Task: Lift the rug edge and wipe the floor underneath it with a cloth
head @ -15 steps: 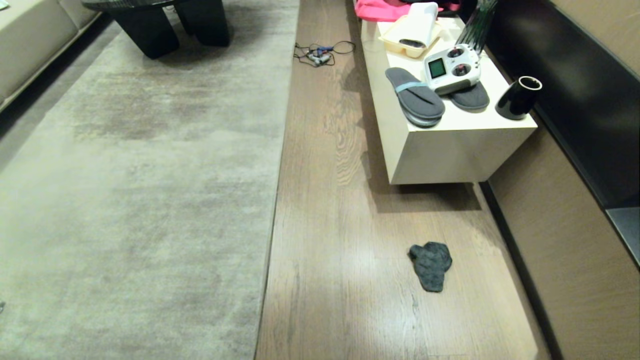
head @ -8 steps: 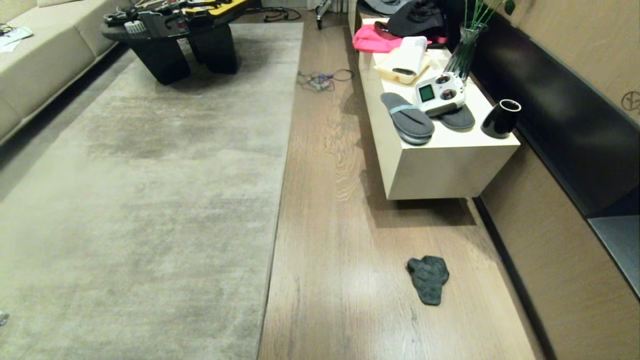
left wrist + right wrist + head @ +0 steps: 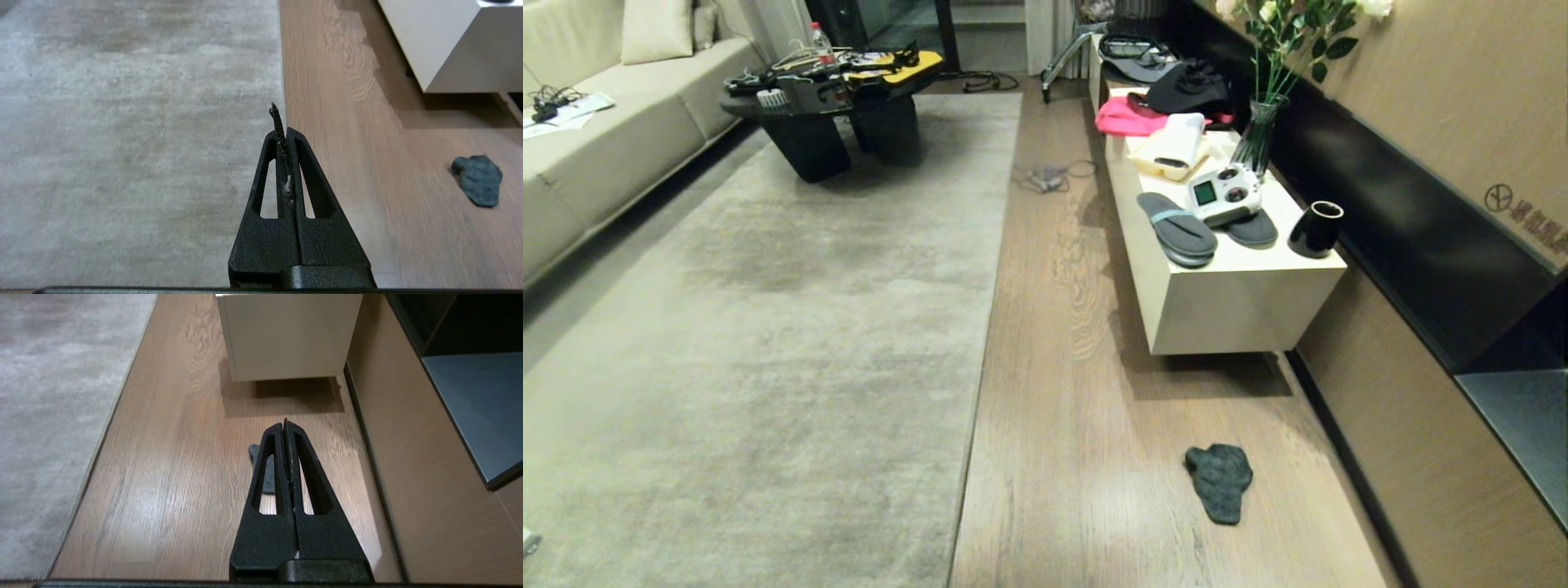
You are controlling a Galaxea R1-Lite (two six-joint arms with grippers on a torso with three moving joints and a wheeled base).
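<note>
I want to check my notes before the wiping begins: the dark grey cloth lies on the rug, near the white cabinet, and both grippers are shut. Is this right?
Not quite. The cloth lies on the wood floor, apart from the rug edge, as the head view shows. It is near the white cabinet, and the left gripper and right gripper are shut.

The head view looks from high up, forward and down along the room, with the rug edge (image 3: 980, 343) running away between the rug on the left and the floor (image 3: 1062, 384) on the right, the cloth (image 3: 1219, 480) lying near the bottom and the white cabinet (image 3: 1241, 310) beyond it. The left wrist view sits behind the left hand (image 3: 282, 122), pointing down over the rug edge (image 3: 282, 61), and takes in the cloth (image 3: 478, 179) and cabinet (image 3: 449, 45) off to one side. The right wrist view, behind the right hand (image 3: 284, 424), faces the floor (image 3: 171, 449) closer in, sharing the cabinet (image 3: 286, 335), the rug edge (image 3: 106, 437) and the cloth (image 3: 256, 455), half hidden by its fingers
</note>
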